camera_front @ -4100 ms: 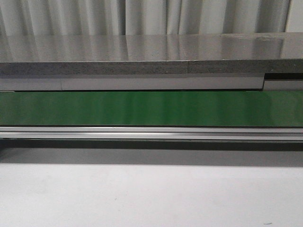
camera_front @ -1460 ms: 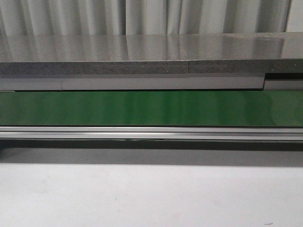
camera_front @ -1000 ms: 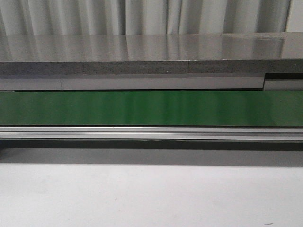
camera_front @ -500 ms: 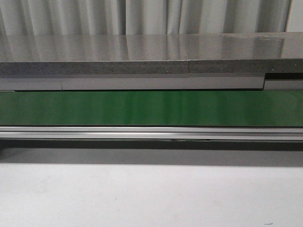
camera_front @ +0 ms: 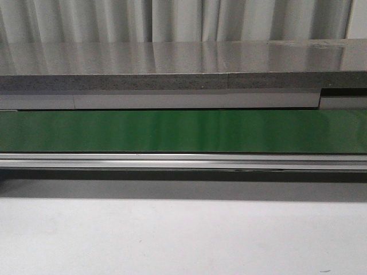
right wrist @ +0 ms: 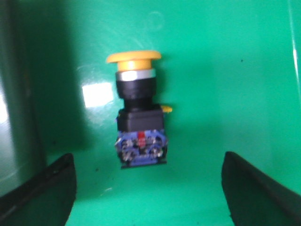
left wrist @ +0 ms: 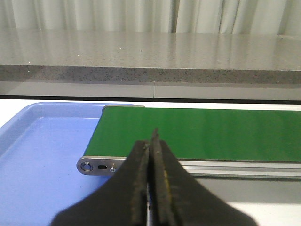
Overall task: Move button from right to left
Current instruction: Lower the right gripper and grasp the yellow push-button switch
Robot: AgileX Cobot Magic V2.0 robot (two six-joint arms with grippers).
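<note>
Green conveyor belt [camera_front: 183, 130] runs full width across front view, w/ silver alu rail [camera_front: 183, 161] along its near edge. Grey speckled counter [camera_front: 172, 63] behind belt, pale curtain [camera_front: 172, 20] at back. White tabletop [camera_front: 183, 238] in foreground. In left wrist view, blue tray [left wrist: 42, 155] sits under belt's end roller [left wrist: 96, 166], just beyond the jaws and to one side.

a factory-like workshop: green conveyor belt [camera_front: 183, 130] below a stone counter [camera_front: 172, 66].

Button [right wrist: 139, 113] lying on belt [right wrist: 211, 70]; tray [left wrist: 42, 155] at belt end.
</note>
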